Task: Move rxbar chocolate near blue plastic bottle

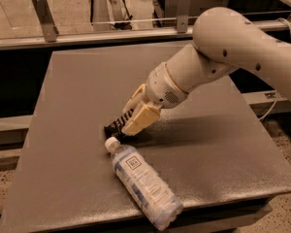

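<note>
The rxbar chocolate (115,125), a small black wrapper with white lettering, sits low over the grey table (77,91), held between the cream fingers of my gripper (124,124). The gripper is shut on it and reaches in from the right on the white arm (218,47). The blue plastic bottle (143,183), clear and ribbed with a pale label and dark square logo, lies on its side near the table's front edge. Its white cap (111,143) points toward the bar, just below it. Whether the bar touches the table is not clear.
The table's front edge (223,205) runs beneath the bottle's base. A metal rail with posts (43,18) stands behind the table. A cable (269,108) hangs at the right. Speckled floor shows at both sides.
</note>
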Robot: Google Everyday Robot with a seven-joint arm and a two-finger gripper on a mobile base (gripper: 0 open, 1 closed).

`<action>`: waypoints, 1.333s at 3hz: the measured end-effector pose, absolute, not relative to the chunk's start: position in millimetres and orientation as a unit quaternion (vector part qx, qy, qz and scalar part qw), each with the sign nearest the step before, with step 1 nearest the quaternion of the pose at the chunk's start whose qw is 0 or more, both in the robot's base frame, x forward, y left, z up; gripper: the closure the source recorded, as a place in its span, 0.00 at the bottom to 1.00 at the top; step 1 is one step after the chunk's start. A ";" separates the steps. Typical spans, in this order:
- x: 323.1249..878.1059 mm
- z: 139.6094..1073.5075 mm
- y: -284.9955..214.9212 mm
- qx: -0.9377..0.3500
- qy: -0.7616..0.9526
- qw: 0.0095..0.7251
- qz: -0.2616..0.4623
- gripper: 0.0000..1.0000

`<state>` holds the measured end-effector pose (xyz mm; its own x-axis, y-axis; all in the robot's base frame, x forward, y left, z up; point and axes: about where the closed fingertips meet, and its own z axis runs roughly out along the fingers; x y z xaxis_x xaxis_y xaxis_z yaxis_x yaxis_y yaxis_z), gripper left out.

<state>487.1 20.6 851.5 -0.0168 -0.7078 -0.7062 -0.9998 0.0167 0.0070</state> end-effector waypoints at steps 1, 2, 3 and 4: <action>484.8 844.5 7.0 -0.641 0.668 0.265 0.269 0.82; 482.0 841.1 -5.2 -0.638 0.673 0.260 0.267 0.59; 481.1 840.4 -15.4 -0.637 0.677 0.256 0.264 0.35; 481.5 840.5 -20.0 -0.638 0.678 0.253 0.263 0.12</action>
